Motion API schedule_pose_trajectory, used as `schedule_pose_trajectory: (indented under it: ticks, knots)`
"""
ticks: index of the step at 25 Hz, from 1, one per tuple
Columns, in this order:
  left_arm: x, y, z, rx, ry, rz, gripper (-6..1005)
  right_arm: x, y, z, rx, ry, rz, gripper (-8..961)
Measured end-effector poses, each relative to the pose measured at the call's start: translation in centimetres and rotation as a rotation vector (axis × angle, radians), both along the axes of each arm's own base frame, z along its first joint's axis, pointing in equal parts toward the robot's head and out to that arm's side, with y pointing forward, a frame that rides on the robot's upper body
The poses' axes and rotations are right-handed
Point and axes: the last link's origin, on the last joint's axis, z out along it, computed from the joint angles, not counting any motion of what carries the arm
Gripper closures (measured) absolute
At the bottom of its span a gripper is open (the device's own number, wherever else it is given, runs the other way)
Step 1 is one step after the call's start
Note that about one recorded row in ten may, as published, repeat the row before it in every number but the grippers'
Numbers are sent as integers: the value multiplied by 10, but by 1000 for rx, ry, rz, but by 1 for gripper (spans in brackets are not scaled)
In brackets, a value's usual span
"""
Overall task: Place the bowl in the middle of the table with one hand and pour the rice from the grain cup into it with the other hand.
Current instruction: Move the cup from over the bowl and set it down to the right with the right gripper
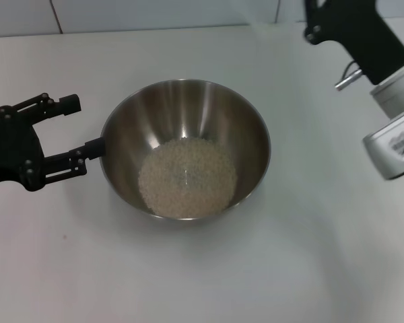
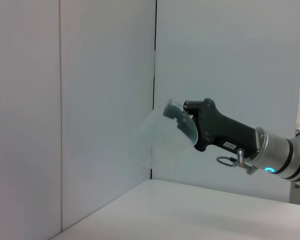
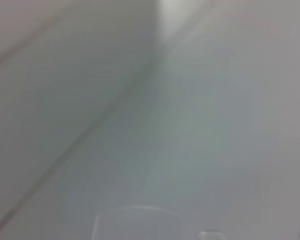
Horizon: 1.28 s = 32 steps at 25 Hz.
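Both tasks look done: left gripper [image 1: 77, 134], fingers apart beside the bowl [image 1: 242, 128] of rice [image 1: 187, 176], right gripper [image 2: 177, 114] clamping the emptied grain cup [image 2: 162, 135] aloft.

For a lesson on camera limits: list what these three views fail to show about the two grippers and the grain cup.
- Right gripper: its fingertips are cut off by the top edge in the head view.
- Grain cup: only a faint blur at the top edge of the head view; in the left wrist view it is a translucent blur, contents unreadable.
- Left gripper: open at the bowl; rim contact unclear.
- Right wrist view: blurred.
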Motion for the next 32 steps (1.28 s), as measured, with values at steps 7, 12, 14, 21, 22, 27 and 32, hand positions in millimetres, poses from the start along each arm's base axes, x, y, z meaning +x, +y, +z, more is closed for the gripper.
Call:
schedule_pose_trajectory:
  ticks: [7,12,14,21,22,27,32]
  knots:
    - [0,-1,1,-2,2,-4,202,41,-10,-1,-96,255,-255,934]
    - [0,-1,2,-1,3,-6,202,57,-23,-4,-156,367,-315,934]
    - [1,-1,2,-3,3,-10,202,64,-32,-8,-186,420,-349,933]
    - [2,-1,2,-7,7,-22,202,79,-45,-12,-217,541,-431,933]
    - [3,-1,2,-8,8,-25,202,82,-46,-12,-220,559,-445,933]
    - [4,-3,2,-16,4,-33,202,93,-47,-18,-248,609,-533,933]
    - [4,-4,0,-20,-1,-30,202,100,-47,-24,-270,600,-590,932]
